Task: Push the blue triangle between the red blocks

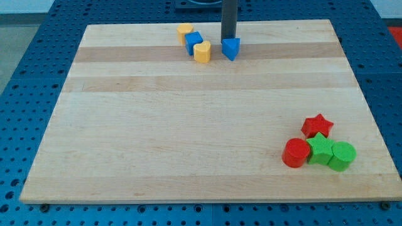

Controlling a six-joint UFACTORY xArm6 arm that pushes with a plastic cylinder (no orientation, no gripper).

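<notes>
The blue triangle (231, 48) sits near the view's top, right of centre. My rod comes down just behind it, and my tip (228, 38) touches or nearly touches its top edge. The red star (316, 125) and the red cylinder (296, 152) sit far off at the view's lower right, with a green star (321, 149) wedged between and below them.
A green cylinder (342, 156) sits right of the green star. At the view's top, left of the triangle, a yellow block (184, 32), a blue cube (193, 43) and a yellow heart-shaped block (201, 52) cluster together. The wooden board (188, 125) lies on a blue perforated table.
</notes>
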